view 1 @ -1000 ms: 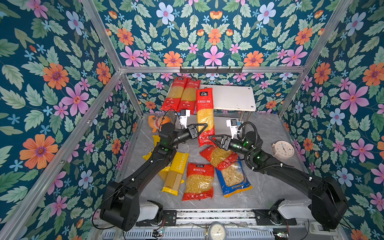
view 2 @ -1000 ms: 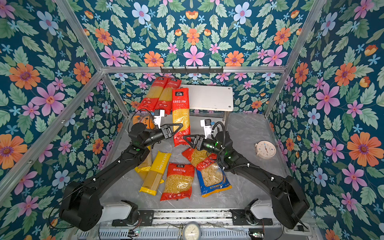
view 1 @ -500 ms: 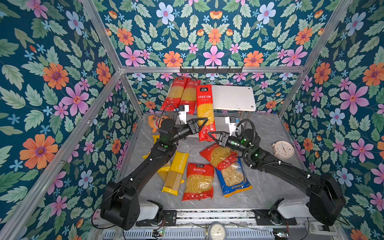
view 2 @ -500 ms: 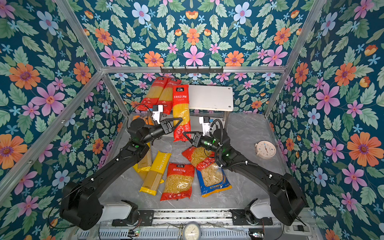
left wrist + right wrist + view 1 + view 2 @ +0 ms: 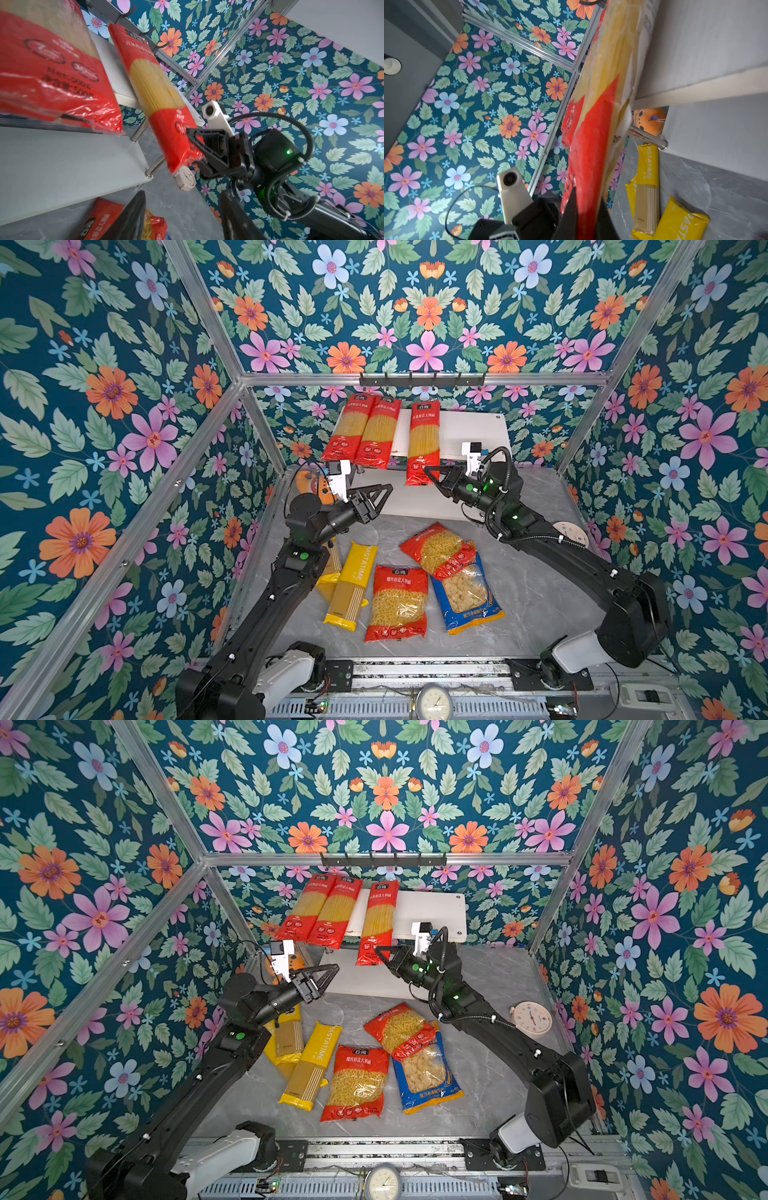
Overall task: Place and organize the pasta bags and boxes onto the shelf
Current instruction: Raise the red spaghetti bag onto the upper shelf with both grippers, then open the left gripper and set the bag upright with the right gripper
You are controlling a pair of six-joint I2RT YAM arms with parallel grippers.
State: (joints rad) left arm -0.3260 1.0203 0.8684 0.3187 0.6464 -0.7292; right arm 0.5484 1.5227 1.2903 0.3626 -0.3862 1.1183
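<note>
The shelf (image 5: 469,431) stands at the back, with two long red spaghetti packs (image 5: 365,431) side by side on the left of its top board. A third red spaghetti pack (image 5: 423,439) lies beside them, its lower end hanging past the front edge. My right gripper (image 5: 428,473) is shut on that end, which the right wrist view shows as red film (image 5: 591,158) pinched between the fingers. My left gripper (image 5: 380,497) hangs open and empty to the left, in front of the lower board (image 5: 62,162). Yellow spaghetti packs (image 5: 351,585), two red short-pasta bags (image 5: 399,601) and a blue-and-yellow bag (image 5: 465,593) lie on the table.
An orange plush toy (image 5: 309,485) sits behind the left arm beside the shelf. A small round clock (image 5: 569,533) lies at the right of the table. A black hook rail (image 5: 422,379) runs along the back frame. The enclosure's floral walls stand close on three sides.
My left gripper opened, let go of the third red spaghetti pack and drew back to the left. My right gripper shut on the pack's lower end and raised it further onto the top board.
</note>
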